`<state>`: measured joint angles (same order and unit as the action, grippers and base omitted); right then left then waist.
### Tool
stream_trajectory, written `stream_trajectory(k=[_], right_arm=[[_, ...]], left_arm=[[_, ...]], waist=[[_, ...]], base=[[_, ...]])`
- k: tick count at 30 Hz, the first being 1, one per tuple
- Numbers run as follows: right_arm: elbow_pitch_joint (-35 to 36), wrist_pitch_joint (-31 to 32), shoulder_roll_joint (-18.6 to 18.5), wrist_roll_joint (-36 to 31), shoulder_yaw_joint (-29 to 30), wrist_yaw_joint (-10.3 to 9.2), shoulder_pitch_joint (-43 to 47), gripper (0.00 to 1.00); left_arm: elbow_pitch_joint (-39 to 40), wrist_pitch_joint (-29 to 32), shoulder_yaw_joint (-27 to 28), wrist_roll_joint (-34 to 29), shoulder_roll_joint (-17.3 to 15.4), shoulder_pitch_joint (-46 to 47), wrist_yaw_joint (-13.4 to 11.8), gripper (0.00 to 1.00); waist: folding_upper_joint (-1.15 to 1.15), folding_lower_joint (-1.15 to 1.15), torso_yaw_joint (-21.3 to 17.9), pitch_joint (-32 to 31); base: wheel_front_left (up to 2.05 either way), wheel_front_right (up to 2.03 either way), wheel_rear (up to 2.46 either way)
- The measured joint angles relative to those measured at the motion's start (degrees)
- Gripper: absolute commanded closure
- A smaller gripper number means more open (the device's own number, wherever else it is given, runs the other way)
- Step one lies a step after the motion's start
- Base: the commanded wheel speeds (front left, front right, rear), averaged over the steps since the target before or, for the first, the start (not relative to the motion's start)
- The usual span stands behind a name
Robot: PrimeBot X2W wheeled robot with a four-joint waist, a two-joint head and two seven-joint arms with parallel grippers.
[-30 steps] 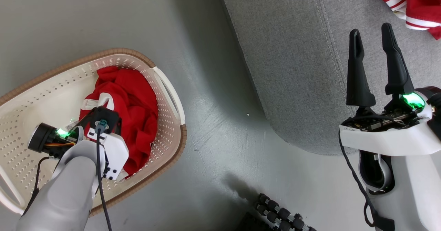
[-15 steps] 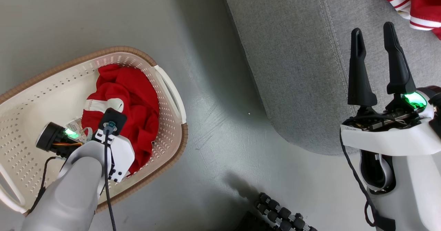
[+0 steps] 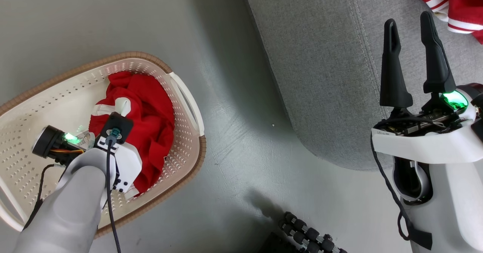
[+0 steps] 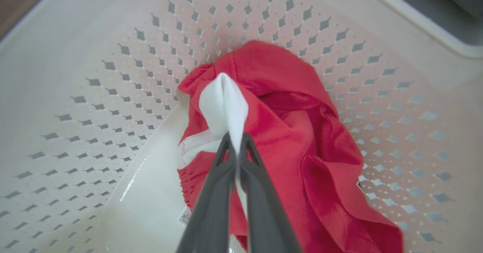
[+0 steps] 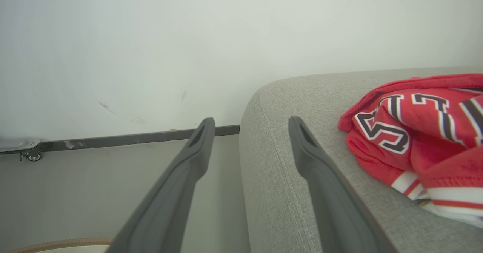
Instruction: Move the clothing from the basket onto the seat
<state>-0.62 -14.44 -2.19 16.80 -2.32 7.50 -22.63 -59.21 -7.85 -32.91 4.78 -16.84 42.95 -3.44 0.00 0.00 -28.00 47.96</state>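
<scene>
A crumpled red garment (image 3: 149, 121) with white trim lies in the cream basket (image 3: 37, 105) on the floor at the left. My left gripper (image 4: 236, 141) is down inside the basket, shut on a white fold (image 4: 223, 102) of that red garment (image 4: 298, 139). A second red garment (image 3: 456, 3) with black-and-white lettering (image 5: 400, 121) lies on the grey seat (image 3: 332, 56) at the top right. My right gripper (image 3: 409, 20) hovers open over the seat's edge, its fingers (image 5: 200, 151) holding nothing, left of the lettered garment.
Grey floor (image 3: 241, 139) separates the basket from the seat. A black segmented part of my base (image 3: 305, 234) shows at the bottom middle. A pale wall (image 5: 188, 37) with a dark baseboard rises beyond the seat in the right wrist view.
My left wrist has shifted slightly within the basket and the white fold of the red garment stands higher. The right gripper has edged forward over the seat.
</scene>
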Motion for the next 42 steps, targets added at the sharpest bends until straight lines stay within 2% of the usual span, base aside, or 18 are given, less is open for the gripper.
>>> stream_trajectory(k=[9,24,42], right_arm=[[-1.2,0.0,0.0,0.4,-0.8,0.0,-0.2,0.0],[-3.6,0.0,0.0,-1.3,-0.1,0.0,-1.4,0.0],[-6.0,0.0,-0.1,-6.5,0.3,0.0,-2.4,0.0]], left_arm=[[1.0,-2.3,-1.1,-1.1,-0.9,0.3,0.5,1.0],[5.4,-5.3,-0.3,-0.8,-0.6,0.4,0.4,1.0],[15.1,-6.3,1.7,1.9,1.4,-3.0,-2.2,1.0]], waist=[[0.0,0.0,0.8,-1.0],[0.0,0.0,3.2,-4.6],[0.0,0.0,8.1,-11.0]], base=[[0.0,0.0,0.0],[0.0,0.0,0.0],[0.0,0.0,0.0]])
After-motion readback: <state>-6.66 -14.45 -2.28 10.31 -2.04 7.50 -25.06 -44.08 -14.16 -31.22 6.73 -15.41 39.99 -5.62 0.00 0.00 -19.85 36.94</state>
